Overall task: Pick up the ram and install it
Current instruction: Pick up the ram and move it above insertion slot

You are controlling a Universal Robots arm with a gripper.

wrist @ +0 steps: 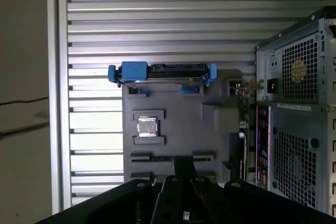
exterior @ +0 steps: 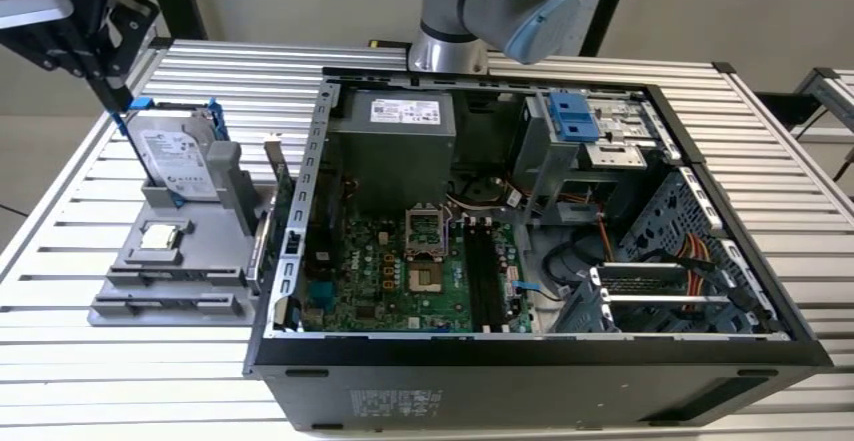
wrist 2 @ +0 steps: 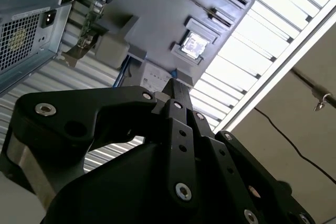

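Note:
I cannot make out the ram with certainty. The grey parts holder [exterior: 123, 266] has two long narrow slots [wrist: 152, 157] near its front end, and they show as dark lines. A thin green board [wrist: 244, 113] with a metal bracket stands on edge at the holder's side, next to the computer case. My gripper [exterior: 118, 107] hangs above the holder's far end, over the hard drive, at the exterior view's upper left. Its fingers meet at one tip in both wrist views [wrist 2: 176, 85] [wrist: 184, 162], with nothing seen between them. The black memory slots [exterior: 487, 276] lie on the green motherboard.
The open computer case [exterior: 534, 349] lies on the slatted metal table [exterior: 747, 121]. The holder also carries a silver hard drive in a blue frame [exterior: 174, 156] and a small square CPU chip [exterior: 160, 237]. A power supply [exterior: 394, 141] and a drive cage [exterior: 594, 126] stand inside the case.

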